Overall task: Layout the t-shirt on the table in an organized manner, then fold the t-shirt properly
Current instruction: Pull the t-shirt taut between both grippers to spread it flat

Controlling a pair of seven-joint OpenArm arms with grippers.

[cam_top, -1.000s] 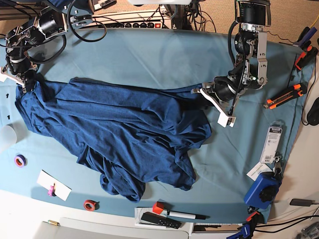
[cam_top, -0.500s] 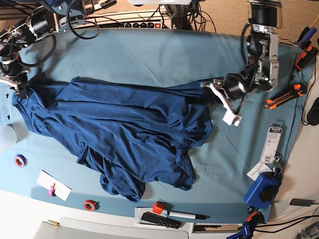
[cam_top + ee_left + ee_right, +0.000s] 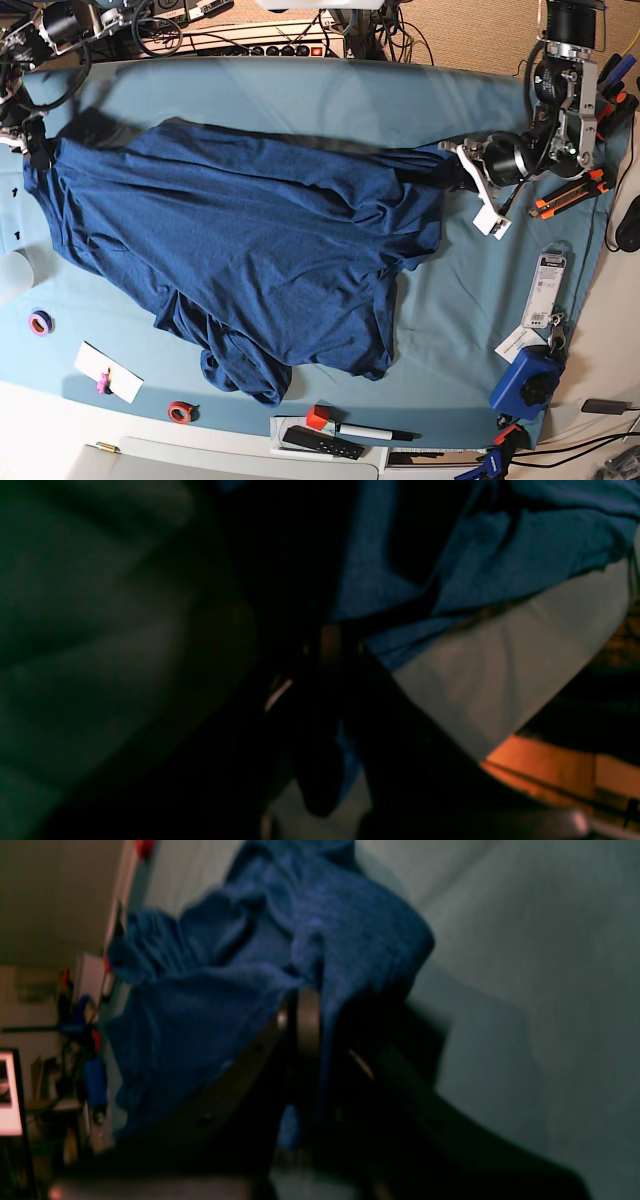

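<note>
I am pinching the t-shirt [image 3: 250,250] with both of my pincers, one at each end. My left pincer [image 3: 462,172] is pressed together on the cloth at one end, and my right pincer [image 3: 38,150] is pressed together on the cloth at the other end. The shirt is lying only partly on the table [image 3: 300,100], spread wide between my two pincers. The top part of it is looking creased. The bottom part is hanging in folds and is bunching up in a lump near the front edge. From my left wrist I am seeing the blue shirt [image 3: 450,570] going in between my dark fingers [image 3: 320,775], with the pale table [image 3: 500,680] beside it. From my right wrist I am seeing the shirt [image 3: 240,990] draping over my pincer [image 3: 310,1040], and it is blurry. Small things are sitting around the shirt: a red tape roll [image 3: 181,411], a purple tape roll [image 3: 40,322], a white card [image 3: 108,372], a marker [image 3: 372,432], a black remote [image 3: 321,441] and a blue tool [image 3: 527,381].
</note>
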